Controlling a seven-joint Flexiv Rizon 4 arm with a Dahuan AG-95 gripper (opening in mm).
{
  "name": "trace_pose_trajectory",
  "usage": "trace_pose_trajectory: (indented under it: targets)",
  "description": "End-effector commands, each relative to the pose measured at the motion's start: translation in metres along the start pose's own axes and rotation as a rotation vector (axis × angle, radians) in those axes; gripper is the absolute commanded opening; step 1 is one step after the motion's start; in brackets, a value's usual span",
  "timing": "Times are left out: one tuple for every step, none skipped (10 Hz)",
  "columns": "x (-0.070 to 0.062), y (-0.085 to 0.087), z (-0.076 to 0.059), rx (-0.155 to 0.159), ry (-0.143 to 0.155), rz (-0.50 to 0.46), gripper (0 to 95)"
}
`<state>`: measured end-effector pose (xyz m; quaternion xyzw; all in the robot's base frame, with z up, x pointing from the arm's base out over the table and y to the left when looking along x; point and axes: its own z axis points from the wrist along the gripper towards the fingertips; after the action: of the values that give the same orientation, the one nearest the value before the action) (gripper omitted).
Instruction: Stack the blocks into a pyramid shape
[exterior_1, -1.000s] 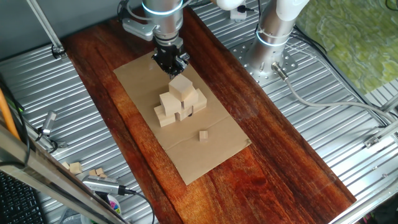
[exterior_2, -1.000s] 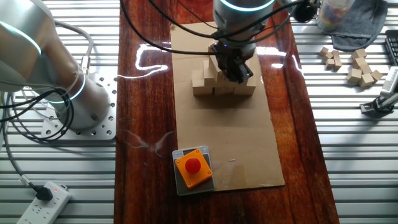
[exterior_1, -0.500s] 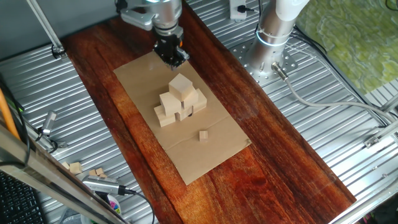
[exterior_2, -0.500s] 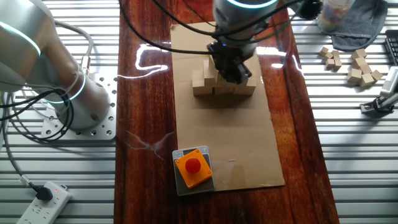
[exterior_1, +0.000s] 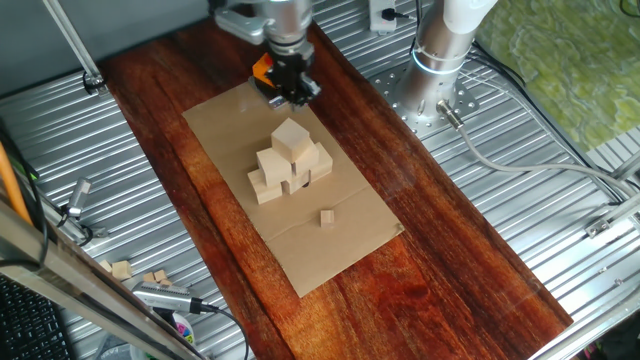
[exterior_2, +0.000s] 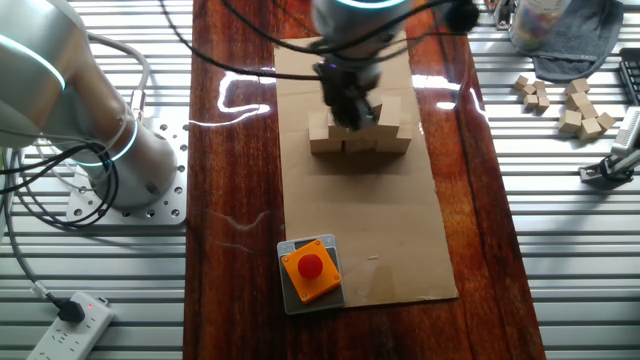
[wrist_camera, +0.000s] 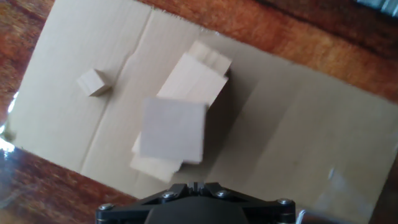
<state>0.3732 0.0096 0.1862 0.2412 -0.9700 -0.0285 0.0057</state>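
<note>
You are at the end of the stacking step: the blocks (exterior_1: 290, 162) stand as a finished-looking pyramid in the middle of the cardboard sheet (exterior_1: 340, 250) on the table (exterior_1: 440, 230), three in the bottom row, a second tier on them, and one block on top (wrist_camera: 173, 129). The gripper (exterior_1: 290, 88) hangs above and behind the pile, well clear of it, with nothing between its fingers; how wide they stand apart you cannot tell, since the hand view shows only the base of the hand and both fixed views are too small. The tiny cube (exterior_1: 327, 217) lies apart from the pile, and the orange box (exterior_2: 310, 270) sits at the edge of the sheet.

Your next move, as I judge it, is only to keep retreating without brushing the top block.

Against a second ago, the gripper has risen and drawn back from the top block; the pile has not shifted.
</note>
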Motion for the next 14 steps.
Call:
trace_pose_trajectory:
  targets:
    - [0.003,0.008,0.01,0.001,-0.02,0.021,0.0]
    - [0.001,0.008,0.012,0.0,-0.021,0.027,0.0]
    - [-0.002,0.008,0.014,0.001,-0.02,0.035,0.0]
    - [-0.007,0.009,0.016,0.002,-0.018,0.043,0.0]
    - [-0.011,0.011,0.015,0.005,-0.015,0.047,0.0]
    - [-0.018,0.013,0.014,0.008,-0.01,0.054,0.0]
    - [-0.022,0.014,0.013,0.009,-0.009,0.057,0.0]
    - [-0.025,0.015,0.015,0.009,-0.009,0.058,0.0]
    - [-0.028,0.015,0.016,0.008,-0.01,0.06,0.0]
    - [-0.031,0.015,0.017,0.009,-0.009,0.06,0.0]
    - [-0.033,0.015,0.016,0.008,-0.007,0.061,0.0]
    - [-0.035,0.016,0.015,0.009,-0.005,0.061,0.0]
    - [-0.037,0.016,0.014,0.009,-0.004,0.062,0.0]
    - [-0.038,0.016,0.014,0.009,-0.004,0.062,0.0]
